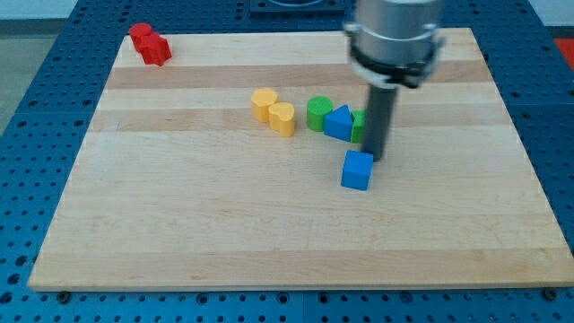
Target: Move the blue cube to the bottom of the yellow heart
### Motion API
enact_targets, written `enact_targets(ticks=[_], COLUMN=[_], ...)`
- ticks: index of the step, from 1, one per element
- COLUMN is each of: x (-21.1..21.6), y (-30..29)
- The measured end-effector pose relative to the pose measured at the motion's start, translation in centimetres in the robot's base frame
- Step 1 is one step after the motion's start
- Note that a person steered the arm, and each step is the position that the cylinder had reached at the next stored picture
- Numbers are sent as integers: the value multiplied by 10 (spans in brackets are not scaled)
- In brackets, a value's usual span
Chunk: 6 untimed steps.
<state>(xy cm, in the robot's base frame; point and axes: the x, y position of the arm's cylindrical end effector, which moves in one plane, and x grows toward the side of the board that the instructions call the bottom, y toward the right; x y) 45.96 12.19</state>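
The blue cube (pixel 357 170) lies on the wooden board (pixel 224 224) right of centre. My tip (pixel 375 159) stands at the cube's upper right corner, touching or almost touching it. The yellow heart (pixel 282 118) lies up and to the left of the cube, with a second yellow block (pixel 264 103) touching its upper left side.
A green cylinder (pixel 319 113), a blue triangular block (pixel 339 122) and a green block (pixel 359 126) partly hidden behind the rod form a row just above the cube. Two red blocks (pixel 149 44) sit at the board's top left corner.
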Motion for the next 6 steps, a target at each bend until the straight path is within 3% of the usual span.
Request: enact_targets(ticks=[1,3,6], x=[32,45,28], y=[39,-19,-84])
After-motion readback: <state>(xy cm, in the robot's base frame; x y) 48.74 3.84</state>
